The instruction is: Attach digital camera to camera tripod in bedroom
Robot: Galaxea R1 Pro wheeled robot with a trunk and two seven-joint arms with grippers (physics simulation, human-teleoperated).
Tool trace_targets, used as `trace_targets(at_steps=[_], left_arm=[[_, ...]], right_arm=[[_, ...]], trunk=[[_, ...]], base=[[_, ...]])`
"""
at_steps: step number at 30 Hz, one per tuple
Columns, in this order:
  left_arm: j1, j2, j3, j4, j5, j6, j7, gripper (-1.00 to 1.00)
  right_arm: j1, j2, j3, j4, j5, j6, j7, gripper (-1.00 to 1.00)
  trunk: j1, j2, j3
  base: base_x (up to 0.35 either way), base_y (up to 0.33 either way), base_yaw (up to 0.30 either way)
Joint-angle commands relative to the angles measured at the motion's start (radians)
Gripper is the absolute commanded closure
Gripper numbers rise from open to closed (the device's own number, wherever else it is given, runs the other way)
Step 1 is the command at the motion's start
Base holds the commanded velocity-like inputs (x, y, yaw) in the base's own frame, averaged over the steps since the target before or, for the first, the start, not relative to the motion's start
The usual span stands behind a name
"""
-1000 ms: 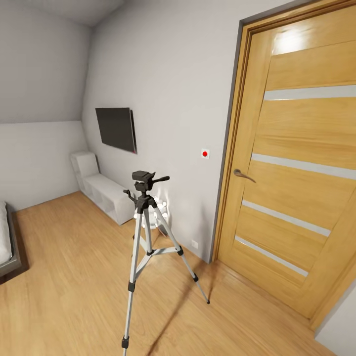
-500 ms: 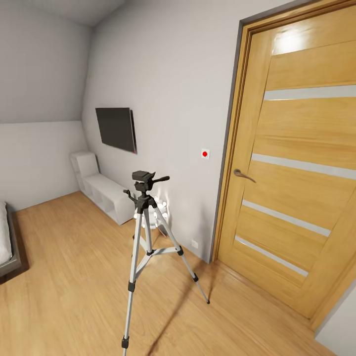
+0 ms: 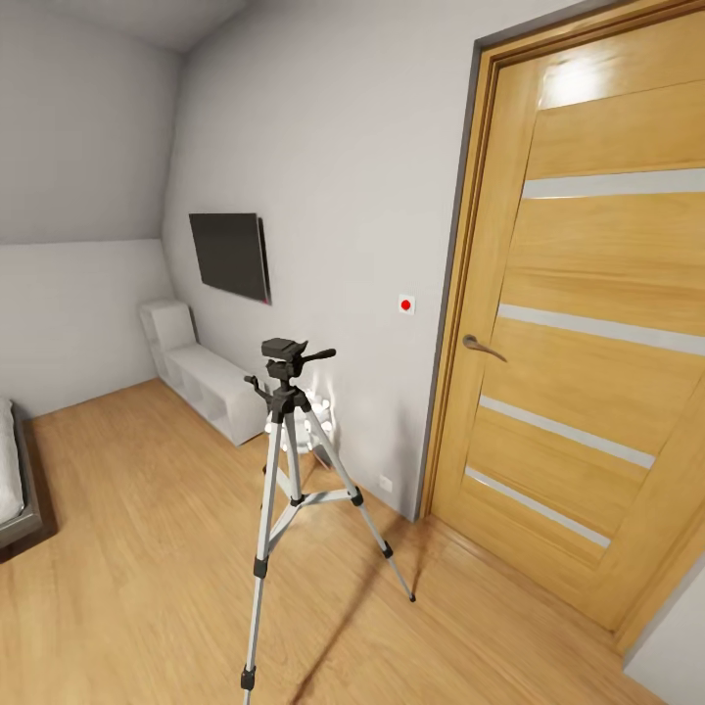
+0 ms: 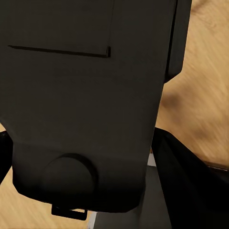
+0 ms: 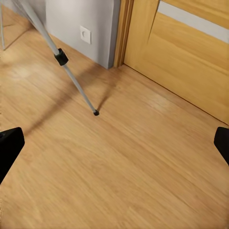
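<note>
The camera tripod [image 3: 286,460] stands upright on the wood floor [image 3: 137,548] near the wooden door [image 3: 587,333], bare floor around its feet. The right tool [image 5: 114,143] is spread wide and holds nothing (the left tool's state I cannot tell). White cubby shelves [image 3: 211,387] line the far wall.

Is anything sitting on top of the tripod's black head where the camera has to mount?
No. The black pan head of the silver-legged camera tripod is bare on top, with nothing visible on or above it.
</note>
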Motion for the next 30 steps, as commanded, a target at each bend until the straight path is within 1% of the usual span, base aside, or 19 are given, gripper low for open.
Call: trace_targets(at_steps=[1,9,12,20,26,30], left_arm=[[-0.002,-0.001,-0.009,0.003,0.003,-0.005,0.001,1.00],[-0.002,-0.001,-0.009,0.003,0.003,-0.005,0.002,1.00],[-0.002,-0.001,-0.009,0.003,0.003,-0.005,0.003,1.00],[-0.002,-0.001,-0.009,0.003,0.003,-0.005,0.003,1.00],[-0.002,-0.001,-0.009,0.003,0.003,-0.005,0.003,1.00],[-0.002,-0.001,-0.009,0.003,0.003,-0.005,0.003,1.00]], right_arm=[[-0.001,0.000,0.004,0.001,0.005,-0.002,-0.009,-1.00],[-0.001,0.004,0.003,0.000,0.005,-0.004,-0.011,-1.00],[-0.001,0.003,0.003,0.001,0.005,-0.004,-0.010,-1.00],[-0.001,-0.007,0.004,0.004,0.007,-0.011,-0.005,-1.00],[-0.001,0.001,0.004,0.005,0.006,-0.011,-0.008,-1.00],[-0.001,0.001,0.004,0.004,0.006,-0.009,-0.010,-1.00]], trunk=[[0.001,-0.002,-0.002],[0.001,-0.002,-0.002],[0.001,-0.002,-0.002],[0.001,-0.002,-0.002],[0.001,-0.002,-0.002],[0.001,-0.002,-0.002]], base=[[0.000,0.000,0.062],[0.000,0.000,0.211],[0.000,0.000,0.122],[0.000,0.000,0.025],[0.015,-0.001,0.000],[0.200,-0.132,0.000]])
